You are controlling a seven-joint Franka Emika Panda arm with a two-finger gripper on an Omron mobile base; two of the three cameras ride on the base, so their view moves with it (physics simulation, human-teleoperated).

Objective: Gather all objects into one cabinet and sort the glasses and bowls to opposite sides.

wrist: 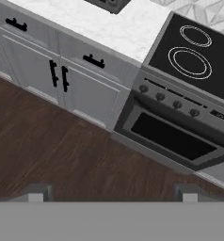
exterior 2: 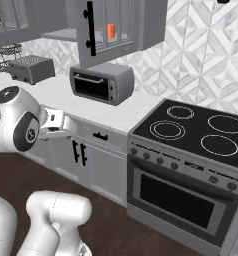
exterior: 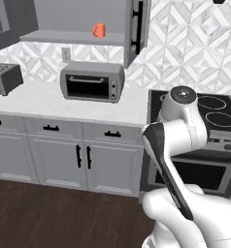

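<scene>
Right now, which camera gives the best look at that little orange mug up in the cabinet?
The left base view: the orange mug stands unobstructed on the open shelf. The right base view shows it partly behind the open cabinet door.

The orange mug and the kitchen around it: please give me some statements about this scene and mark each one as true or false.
1. The orange mug stands on a shelf inside the open upper cabinet. True.
2. The toaster oven sits on the stove. False: it sits on the white counter, left of the stove.
3. The gripper is shut on the mug. False: its fingers stand apart with nothing between them, over the wooden floor.
4. A toaster stands on the counter. True.
5. The oven door below the stove is open. False: it is closed.
</scene>
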